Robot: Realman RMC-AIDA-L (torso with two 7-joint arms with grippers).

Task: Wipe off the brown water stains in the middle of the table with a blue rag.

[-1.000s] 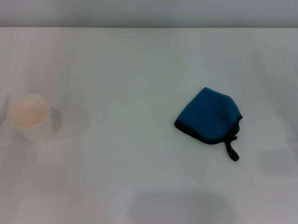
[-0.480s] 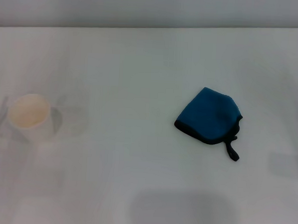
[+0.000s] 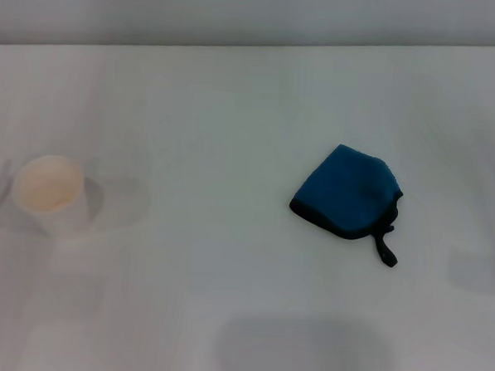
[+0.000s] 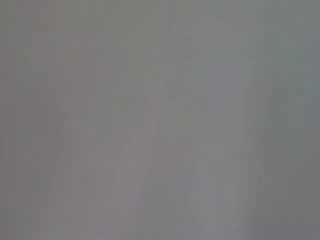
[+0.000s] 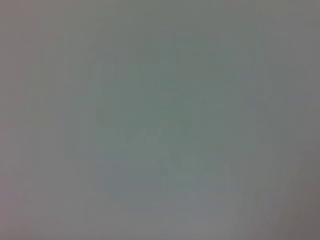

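Lying flat on the white bench in the head view, the blue rag is sitting right of centre, folded, with its black-trimmed edge facing the near side and its short black loop strap trailing toward the near right. A pale paper cup is standing upright well apart from it on the left side, its open mouth showing a faint tan inside. No brown stain is making itself out on the bench surface between them; only soft grey shadows are falling near the front edge and at the right edge. Neither arm is appearing here, so the jaws of both cannot be told.

The left wrist view is showing only a plain grey field.

The right wrist view is likewise showing a plain grey-green field.
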